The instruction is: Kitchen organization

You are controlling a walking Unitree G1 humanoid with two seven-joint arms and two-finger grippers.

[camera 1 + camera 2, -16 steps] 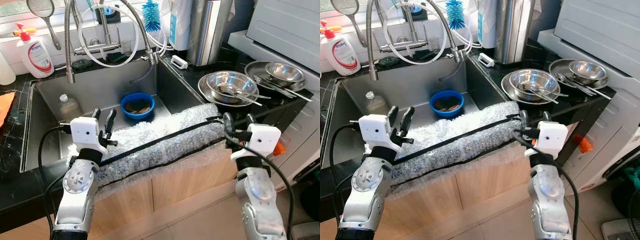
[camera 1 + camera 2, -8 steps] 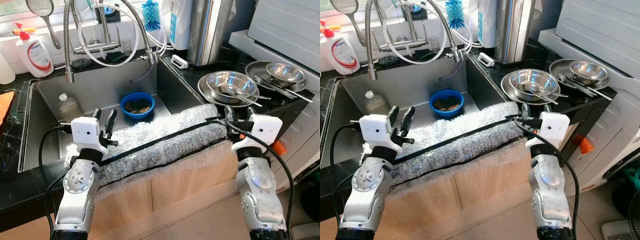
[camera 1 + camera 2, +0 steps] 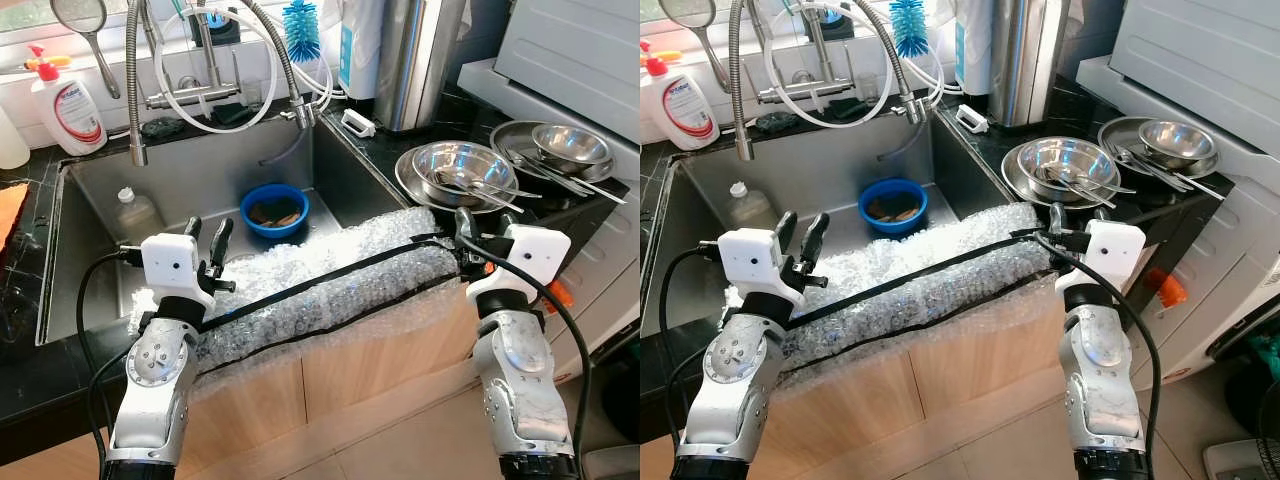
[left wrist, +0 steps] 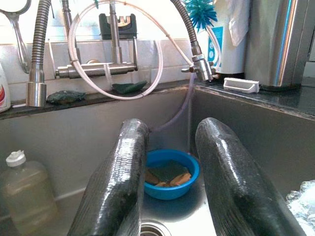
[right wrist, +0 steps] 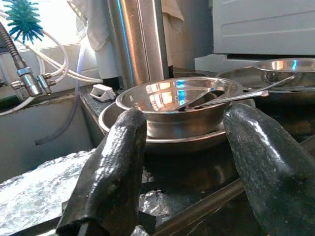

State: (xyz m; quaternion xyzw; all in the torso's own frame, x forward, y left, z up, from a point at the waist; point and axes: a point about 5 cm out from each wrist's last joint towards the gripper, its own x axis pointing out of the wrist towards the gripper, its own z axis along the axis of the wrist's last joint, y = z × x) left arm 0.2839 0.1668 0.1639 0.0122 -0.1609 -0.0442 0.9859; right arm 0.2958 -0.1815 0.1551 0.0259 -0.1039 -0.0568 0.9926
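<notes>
Little looks sorted yet. A long bubble-wrap roll (image 3: 320,285) lies along the sink's front edge, between both claws. The left claw (image 3: 207,243) hangs apart over the sink (image 3: 95,215); beyond it sits a blue bowl (image 3: 275,209). The right claw (image 3: 1068,218), fingers apart, faces stacked steel bowls (image 3: 462,170) on the black worktop (image 3: 385,150).
</notes>
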